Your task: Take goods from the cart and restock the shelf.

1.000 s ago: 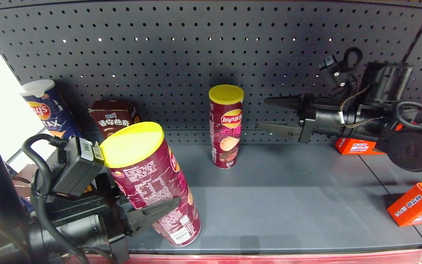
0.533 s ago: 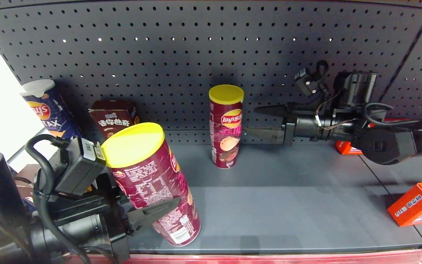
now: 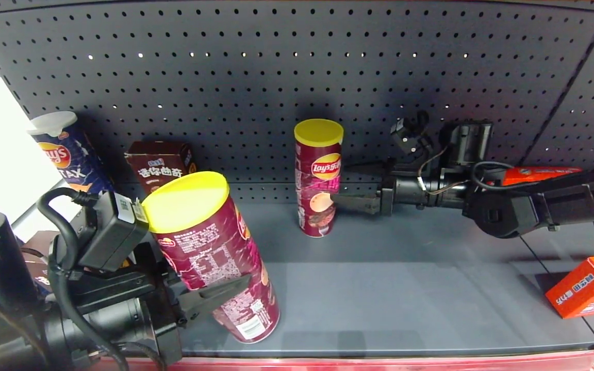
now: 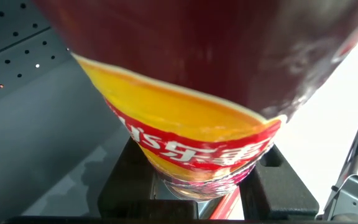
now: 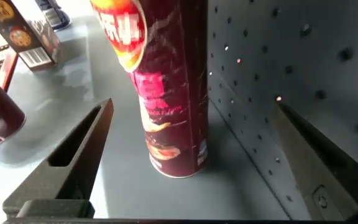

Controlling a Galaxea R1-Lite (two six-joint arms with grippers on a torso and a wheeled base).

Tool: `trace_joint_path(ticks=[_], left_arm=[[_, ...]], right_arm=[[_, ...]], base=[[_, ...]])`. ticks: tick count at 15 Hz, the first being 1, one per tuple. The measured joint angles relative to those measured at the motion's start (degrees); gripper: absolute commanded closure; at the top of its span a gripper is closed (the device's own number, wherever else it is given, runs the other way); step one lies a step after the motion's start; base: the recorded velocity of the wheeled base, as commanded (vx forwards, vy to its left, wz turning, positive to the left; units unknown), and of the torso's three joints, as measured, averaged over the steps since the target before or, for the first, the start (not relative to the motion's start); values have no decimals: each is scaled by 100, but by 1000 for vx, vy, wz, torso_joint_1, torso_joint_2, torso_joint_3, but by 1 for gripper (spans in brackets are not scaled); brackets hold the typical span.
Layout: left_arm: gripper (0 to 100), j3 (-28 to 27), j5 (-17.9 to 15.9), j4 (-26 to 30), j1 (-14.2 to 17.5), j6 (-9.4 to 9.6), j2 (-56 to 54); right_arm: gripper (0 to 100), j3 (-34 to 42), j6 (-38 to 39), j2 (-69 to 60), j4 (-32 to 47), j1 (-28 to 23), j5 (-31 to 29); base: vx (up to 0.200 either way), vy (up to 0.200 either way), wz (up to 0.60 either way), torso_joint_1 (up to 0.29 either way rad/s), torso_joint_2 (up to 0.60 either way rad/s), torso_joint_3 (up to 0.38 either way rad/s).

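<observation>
the left gripper (image 3: 225,288) is clenched on a maroon cylindrical crisp can with a yellow plastic lid (image 3: 209,242), gripping it low on its body. this can is at the front left of the dark grey metal shelf (image 3: 405,288), tilted so that its lid leans to the left and towards the robot. its base is close above the shelf's front edge, and whether it touches the board cannot be told. in the left wrist view the held can (image 4: 197,93) stands between the two black fingers (image 4: 126,186). the right gripper (image 3: 341,181) is released, with its fingers spread to either side of a second maroon crisp can with a yellow lid (image 3: 317,180). that can stands upright at the back of the shelf, just in front of the dark perforated back panel (image 3: 276,67). in the right wrist view this can (image 5: 169,93) is between the open fingers (image 5: 79,155) with a gap on each side. a blue crisp can with a white lid (image 3: 65,152) and a brown carton (image 3: 160,165) stand at the back left. an orange carton (image 3: 588,286) lies at the front right, and another orange carton (image 3: 534,174) is behind the right arm.
</observation>
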Motion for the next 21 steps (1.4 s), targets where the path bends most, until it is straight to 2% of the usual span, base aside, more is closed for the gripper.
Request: trace_joint_path(ticks=[17,18,21], left_arm=[[100,29,2,0,141,0,0],[100,30,5,-2,141,-5,0],[100,40,5,-2,152,-7,0]], right_arm=[[0,-913,9,1191,-167,402,-11],[100,-968,7,1252,-183,405,-24],[100,-1125,16,1417,-449,436,-90]], base=[[0,0,0,0,0,0],[0,0,0,0,0,0],[0,0,0,0,0,0]])
